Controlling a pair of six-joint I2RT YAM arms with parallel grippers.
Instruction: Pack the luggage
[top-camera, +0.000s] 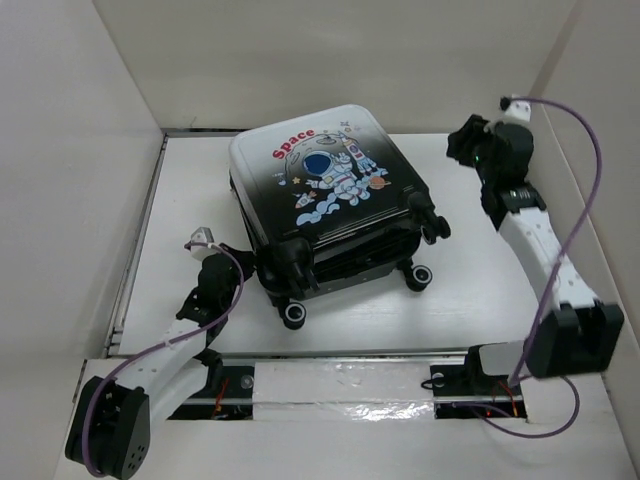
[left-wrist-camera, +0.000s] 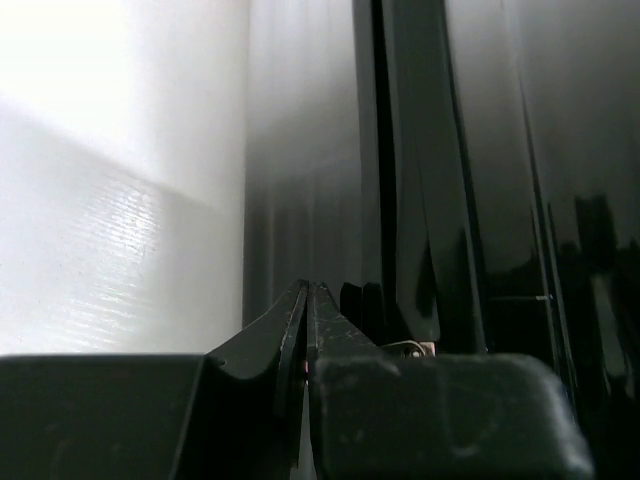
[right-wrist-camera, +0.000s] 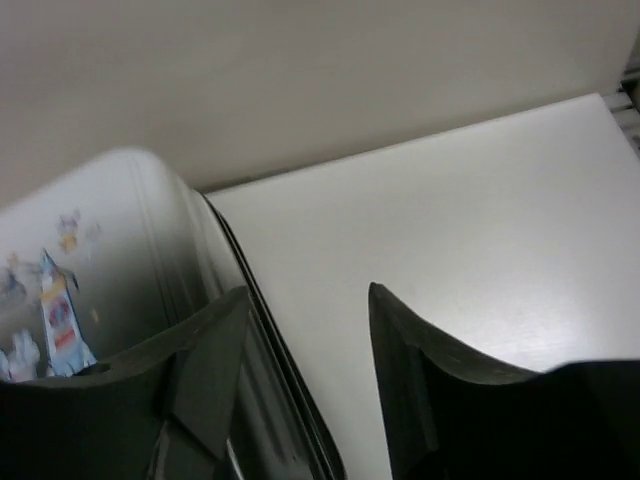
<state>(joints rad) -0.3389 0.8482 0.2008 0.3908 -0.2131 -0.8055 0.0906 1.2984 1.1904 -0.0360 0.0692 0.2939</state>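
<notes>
The luggage (top-camera: 325, 195) lies flat and closed in the middle of the table, astronaut picture and red "Space" lettering facing up, black caster wheels toward me. My left gripper (top-camera: 248, 264) is at its near left side by a wheel; in the left wrist view the gripper (left-wrist-camera: 307, 288) is shut, tips against the dark shell (left-wrist-camera: 440, 180), with nothing seen between them. My right gripper (top-camera: 462, 146) hovers off the luggage's far right corner. In the right wrist view it (right-wrist-camera: 308, 300) is open and empty, with the shell's edge (right-wrist-camera: 120, 240) under its left finger.
White walls enclose the table (top-camera: 500, 290) at the left, back and right. A taped rail (top-camera: 340, 385) with the arm bases runs along the near edge. The luggage's wheels (top-camera: 293, 314) stick out toward the near side.
</notes>
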